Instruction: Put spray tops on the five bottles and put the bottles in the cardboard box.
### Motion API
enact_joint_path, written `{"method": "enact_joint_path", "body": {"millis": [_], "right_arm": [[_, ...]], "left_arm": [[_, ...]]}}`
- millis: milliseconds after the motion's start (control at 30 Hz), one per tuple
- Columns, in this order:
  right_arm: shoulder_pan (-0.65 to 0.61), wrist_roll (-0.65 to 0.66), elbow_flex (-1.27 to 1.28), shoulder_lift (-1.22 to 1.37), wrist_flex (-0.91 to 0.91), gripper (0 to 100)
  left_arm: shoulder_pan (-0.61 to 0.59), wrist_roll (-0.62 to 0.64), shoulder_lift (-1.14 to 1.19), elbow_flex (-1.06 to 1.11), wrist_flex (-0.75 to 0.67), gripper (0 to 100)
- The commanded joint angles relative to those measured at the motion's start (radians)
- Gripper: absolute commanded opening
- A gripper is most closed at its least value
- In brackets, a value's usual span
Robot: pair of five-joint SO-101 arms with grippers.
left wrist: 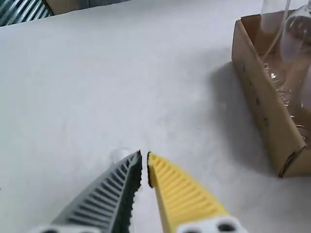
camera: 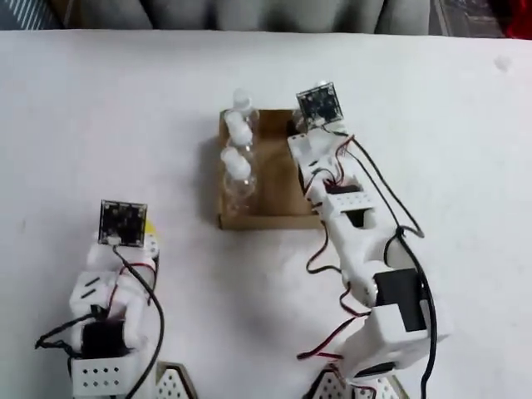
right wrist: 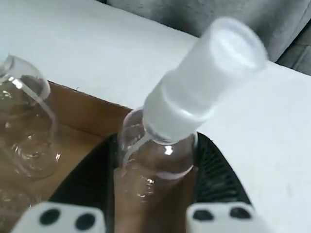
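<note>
The cardboard box (camera: 278,187) lies at the table's middle, with clear bottles (camera: 236,158) capped in white spray tops lined along its left side. My right gripper (right wrist: 155,158) is over the box's right part, shut on a clear bottle (right wrist: 150,167) that carries a frosted spray top (right wrist: 204,77) and leans tilted. Beside it in the box lies another bottle (right wrist: 24,131). My left gripper (left wrist: 144,162), with one grey and one yellow finger, is shut on nothing and hangs low over bare table, left of the box (left wrist: 260,107).
The right arm (camera: 353,224) stretches from the front edge up to the box, red and black cables looping beside it. The left arm (camera: 112,291) stays at the front left. White table surface lies all round the box.
</note>
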Motion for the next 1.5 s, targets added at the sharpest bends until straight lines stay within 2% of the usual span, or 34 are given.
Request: {"method": "enact_joint_path", "body": {"millis": [0, 400, 567, 900, 1067, 1467], "right_arm": [[-0.016, 0.012, -0.017, -0.007, 0.028, 1.5], [-0.019, 0.015, -0.015, 0.027, 0.028, 1.8], [-0.030, 0.126, -0.017, 0.076, 0.027, 1.8], [-0.044, 0.123, -0.018, 0.079, 0.022, 1.8], [-0.016, 0.032, -0.018, 0.079, 0.027, 1.8], [-0.019, 0.034, -0.017, 0.088, 0.027, 1.8]], "left_arm": [[-0.010, -0.012, -0.012, -0.002, -0.006, 2], [-0.010, -0.012, -0.012, -0.002, -0.006, 2], [-0.010, -0.012, -0.012, -0.002, -0.006, 2], [-0.010, -0.012, -0.012, -0.002, -0.006, 2], [-0.010, -0.012, -0.012, -0.002, -0.006, 2], [-0.010, -0.012, -0.012, -0.002, -0.006, 2]]}}
